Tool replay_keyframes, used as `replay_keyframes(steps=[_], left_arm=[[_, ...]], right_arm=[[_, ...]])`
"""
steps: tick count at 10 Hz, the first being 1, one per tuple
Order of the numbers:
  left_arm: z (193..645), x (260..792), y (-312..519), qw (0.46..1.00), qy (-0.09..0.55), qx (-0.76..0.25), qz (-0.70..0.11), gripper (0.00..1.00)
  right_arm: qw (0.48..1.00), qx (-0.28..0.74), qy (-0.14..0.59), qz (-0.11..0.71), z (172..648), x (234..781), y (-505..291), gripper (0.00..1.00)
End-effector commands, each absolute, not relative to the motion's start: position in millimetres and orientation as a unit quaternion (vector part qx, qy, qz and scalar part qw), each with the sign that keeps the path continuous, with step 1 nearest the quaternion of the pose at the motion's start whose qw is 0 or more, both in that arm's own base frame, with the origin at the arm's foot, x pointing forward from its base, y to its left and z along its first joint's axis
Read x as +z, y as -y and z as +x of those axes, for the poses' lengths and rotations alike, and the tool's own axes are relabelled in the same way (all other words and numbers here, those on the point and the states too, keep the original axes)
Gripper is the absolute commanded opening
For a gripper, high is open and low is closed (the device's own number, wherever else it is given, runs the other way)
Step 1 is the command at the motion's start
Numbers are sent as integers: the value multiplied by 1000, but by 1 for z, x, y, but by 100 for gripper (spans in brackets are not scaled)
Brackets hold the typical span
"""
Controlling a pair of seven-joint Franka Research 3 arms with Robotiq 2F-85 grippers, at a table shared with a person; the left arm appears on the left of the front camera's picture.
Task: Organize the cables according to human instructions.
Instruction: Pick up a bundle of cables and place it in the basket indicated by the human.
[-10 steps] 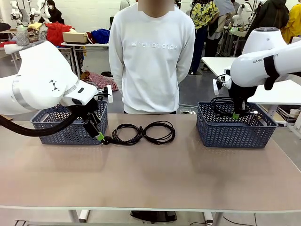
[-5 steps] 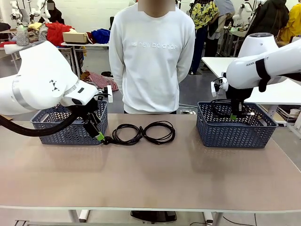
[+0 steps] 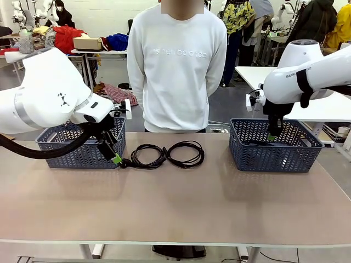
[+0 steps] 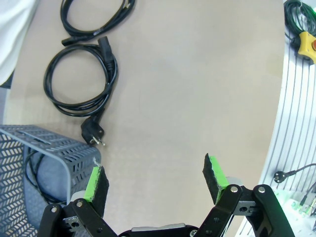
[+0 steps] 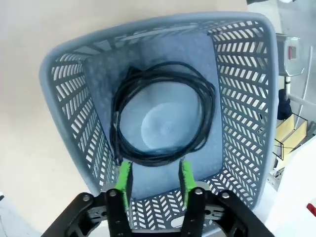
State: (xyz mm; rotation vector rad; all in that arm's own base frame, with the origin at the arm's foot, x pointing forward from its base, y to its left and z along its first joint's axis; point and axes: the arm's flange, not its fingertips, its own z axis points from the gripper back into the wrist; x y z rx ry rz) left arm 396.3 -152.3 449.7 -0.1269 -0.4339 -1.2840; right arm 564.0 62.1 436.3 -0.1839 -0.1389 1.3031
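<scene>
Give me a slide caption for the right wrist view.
Right tool, jaws apart, above a coiled black cable lying flat in the blue-grey basket.

On your tan flat tabletop [image 3: 181, 203]: left grey lattice plastic basket [image 3: 77, 156] at L, right grey lattice plastic basket [image 3: 271, 159] at R. Btw them, black coiled cable w/ plug [image 3: 147, 156] lies just L of second black coiled cable [image 3: 186, 154]. Third black cable coil [image 5: 116, 123] lies in R basket. Person in white sweatshirt [image 3: 175, 66] stands behind table, ctr.

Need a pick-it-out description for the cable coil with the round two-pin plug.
Find the left basket. Two black coils lie on the table beside it; take the nearer coil. Its round two-pin plug trails toward the basket corner, unlike the farther coil.
</scene>
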Motion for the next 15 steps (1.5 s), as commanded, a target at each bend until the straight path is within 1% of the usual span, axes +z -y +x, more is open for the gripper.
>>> replay_keyframes(steps=[1, 2, 3, 4, 8, 10, 11, 15], left_arm=[[395, 451, 152, 780, 201, -590, -56, 100], [395, 451, 152, 780, 201, -590, -56, 100], [395, 451, 152, 780, 201, -590, -56, 100], [395, 451, 152, 780, 201, -590, -56, 100], [395, 451, 152, 780, 201, -590, -56, 100], [395, 451, 152, 780, 201, -590, -56, 100], [395, 451, 152, 780, 201, -590, -56, 100], [395, 451, 152, 780, 201, -590, -56, 100]], right_arm=[[797, 594, 74, -77, 566, 444, -66, 70], [798, 594, 69, -75, 565, 446, -66, 86], [799, 593, 68, -73, 565, 448, -66, 89], [799, 593, 64, -72, 565, 448, -66, 100], [801, 593, 53, -65, 566, 447, -67, 100], [812, 577, 58, -59, 568, 447, -66, 100], [794, 601, 51, -76, 561, 441, -65, 100], [797, 598, 51, -74, 561, 441, -67, 100]])
